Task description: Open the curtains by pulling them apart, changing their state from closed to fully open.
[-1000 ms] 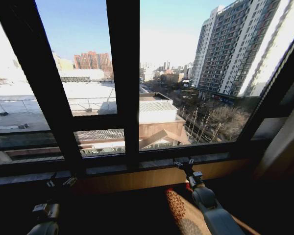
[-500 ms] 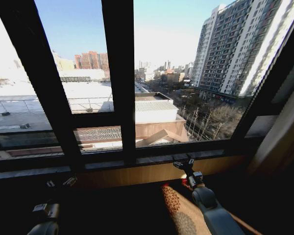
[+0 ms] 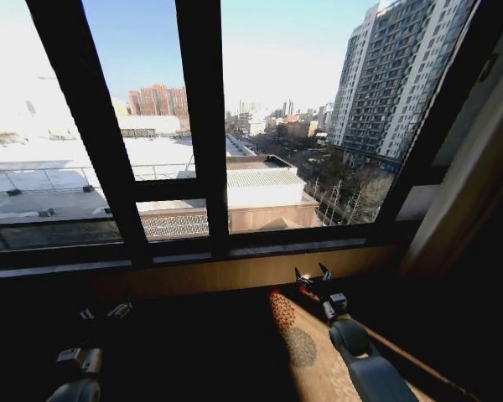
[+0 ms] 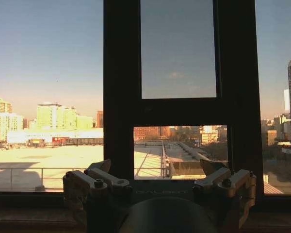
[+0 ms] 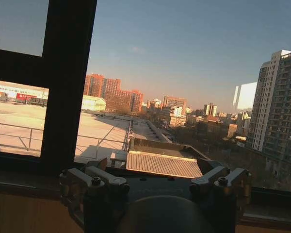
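- The left gripper (image 3: 105, 312), dark metal with two fingers, sits low in shadow at the near left, below the sill. In the left wrist view (image 4: 157, 171) its jaws stand wide apart with nothing between them, and it faces the glass.
- The black-framed window (image 3: 199, 126) spans the far side of the scene. Its panes are uncovered and show rooftops, sky and a tall grey high-rise block (image 3: 394, 75) to the right.
- A light brown wooden sill (image 3: 235, 272) runs along the foot of the window.
- A tan carpet with round floral medallions (image 3: 295, 345) lies on the floor right of centre, catching sunlight.
- The right gripper (image 3: 312, 273), on a grey arm, reaches toward the sill just right of centre, above the carpet. In the right wrist view (image 5: 157, 170) its jaws are also spread wide and empty.
- A pale cream curtain panel (image 3: 478, 159) hangs gathered at the far right edge beside the window frame, well apart from both grippers. Whether it is sheer cannot be told.
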Tool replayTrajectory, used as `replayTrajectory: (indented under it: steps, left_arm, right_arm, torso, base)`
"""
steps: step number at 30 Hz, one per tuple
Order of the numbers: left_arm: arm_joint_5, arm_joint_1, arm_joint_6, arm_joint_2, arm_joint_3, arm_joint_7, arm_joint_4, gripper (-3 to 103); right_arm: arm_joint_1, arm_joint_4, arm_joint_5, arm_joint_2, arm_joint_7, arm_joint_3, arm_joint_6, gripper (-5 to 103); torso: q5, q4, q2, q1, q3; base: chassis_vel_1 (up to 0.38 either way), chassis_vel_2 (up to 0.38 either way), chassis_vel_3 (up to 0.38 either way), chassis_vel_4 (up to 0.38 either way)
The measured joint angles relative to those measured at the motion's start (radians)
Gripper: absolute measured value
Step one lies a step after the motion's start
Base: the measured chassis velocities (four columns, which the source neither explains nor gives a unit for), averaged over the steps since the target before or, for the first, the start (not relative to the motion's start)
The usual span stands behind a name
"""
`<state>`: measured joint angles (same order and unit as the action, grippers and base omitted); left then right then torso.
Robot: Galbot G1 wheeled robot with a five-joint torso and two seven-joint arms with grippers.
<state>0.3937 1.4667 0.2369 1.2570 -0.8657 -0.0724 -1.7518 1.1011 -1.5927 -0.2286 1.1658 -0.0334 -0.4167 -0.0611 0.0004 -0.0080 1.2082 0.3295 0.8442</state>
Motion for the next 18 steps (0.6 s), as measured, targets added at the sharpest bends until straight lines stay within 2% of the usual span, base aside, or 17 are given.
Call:
replayTrajectory:
  steps: [6,11,13,18]
  left_arm:
    - [0.0,0.0,0.0,0.0,0.0,0.0,0.0,100]
    - [0.0,0.0,0.0,0.0,0.0,0.0,0.0,100]
    - [0.0,0.0,0.0,0.0,0.0,0.0,0.0,100]
    - [0.0,0.0,0.0,0.0,0.0,0.0,0.0,100]
  right_arm:
    - [0.0,0.0,0.0,0.0,0.0,0.0,0.0,100]
    - [0.0,0.0,0.0,0.0,0.0,0.0,0.0,100]
    - [0.0,0.0,0.0,0.0,0.0,0.0,0.0,100]
    - [0.0,0.0,0.0,0.0,0.0,0.0,0.0,100]
  torso:
    - [-0.0003,0.0001,0.001,-0.001,0.0]
    - [-0.0012,-0.0001,0.0,0.0,0.0]
    - [0.0006,-0.0001,0.0,0.001,0.0]
    - [-0.0004,0.0,-0.001,0.001,0.001]
  base:
    - [0.216,-0.214,-0.255,0.217]
    - [0.016,-0.018,-0.052,0.077]
    - [-0.062,0.0,0.029,-0.022]
    - [-0.069,0.015,0.058,-0.04]
